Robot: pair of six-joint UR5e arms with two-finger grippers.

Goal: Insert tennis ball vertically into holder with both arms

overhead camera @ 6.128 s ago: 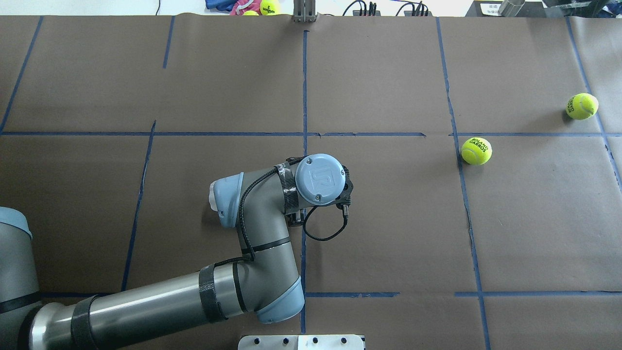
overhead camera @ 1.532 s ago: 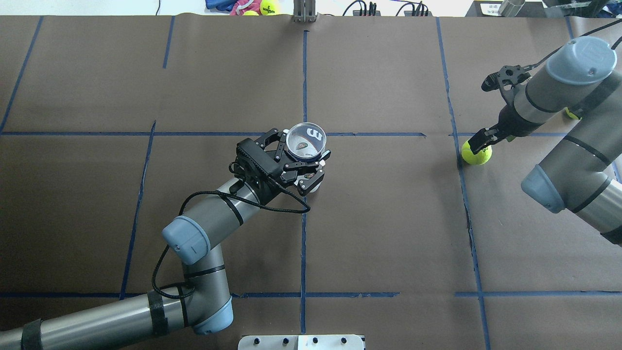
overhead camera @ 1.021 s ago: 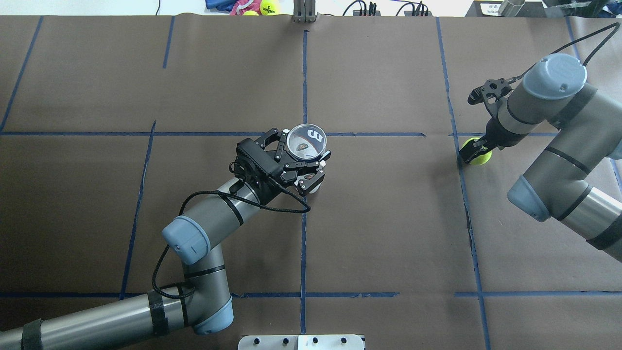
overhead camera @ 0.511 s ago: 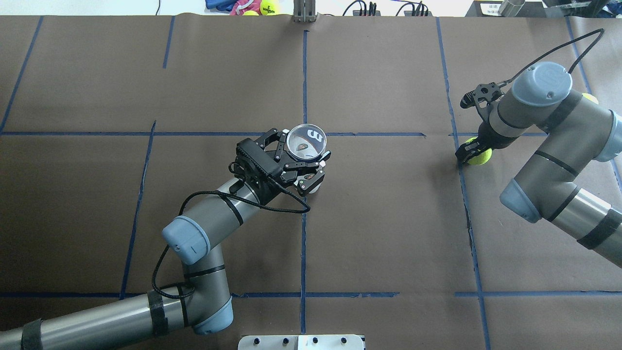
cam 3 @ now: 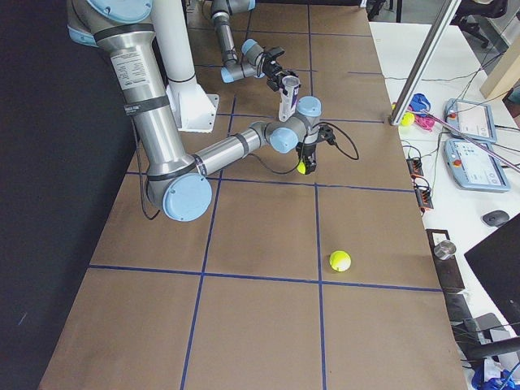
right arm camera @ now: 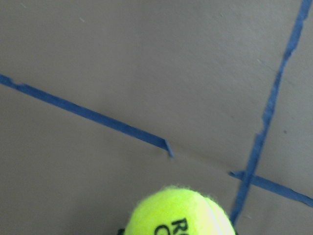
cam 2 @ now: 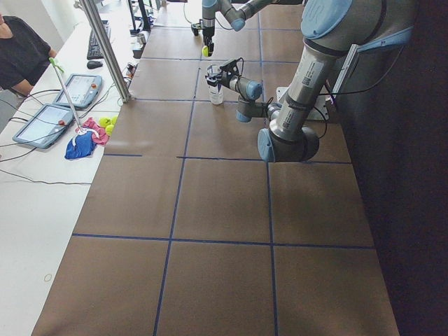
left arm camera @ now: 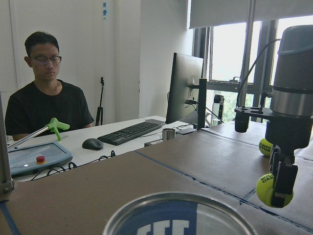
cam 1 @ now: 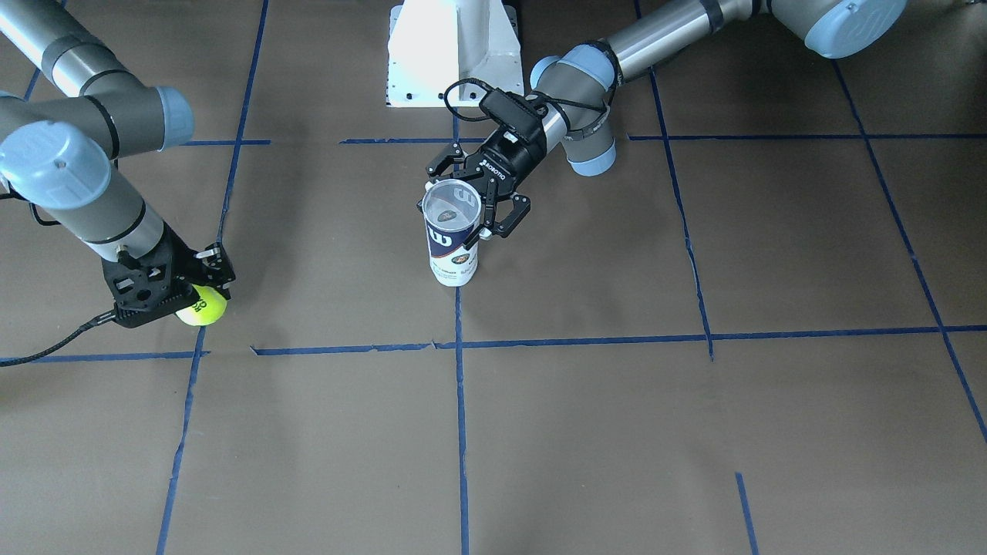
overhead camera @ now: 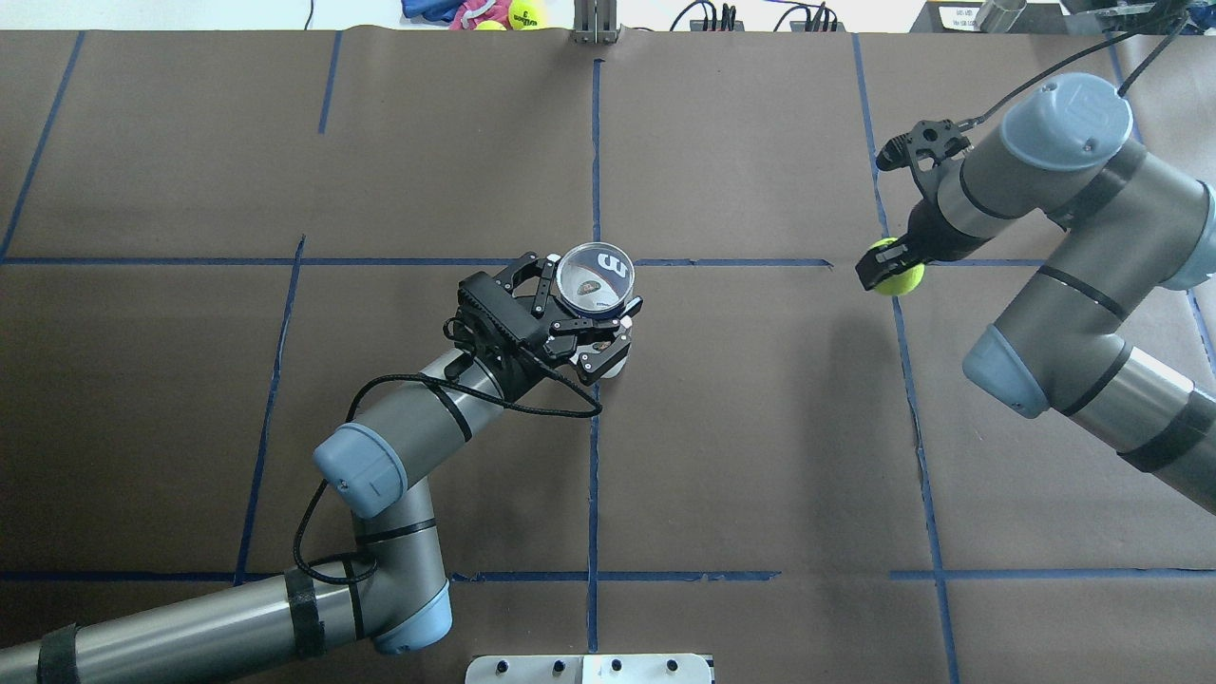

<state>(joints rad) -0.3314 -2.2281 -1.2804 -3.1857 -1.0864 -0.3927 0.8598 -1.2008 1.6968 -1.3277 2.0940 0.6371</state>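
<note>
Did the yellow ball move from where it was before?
Yes. In the overhead view the ball, in the right gripper, went from just right of the blue tape line to over it, farther from the robot.

Big left arm (cam 2: 301, 77) reached from near right. Left gripper (cam 2: 217, 72) sat at top of upright holder (cam 2: 216, 94) on table (cam 2: 224, 210). Farther off, tennis ball (cam 2: 206, 50) hung under small right arm (cam 2: 208, 10). Man (cam 2: 21, 52) sat far left.

I can read ROBOTIQ on the left gripper (cam 1: 472, 206), a white W on the navy label of the holder (cam 1: 451, 250), and black letters beginning R on the tennis ball (right arm camera: 180, 214).
</note>
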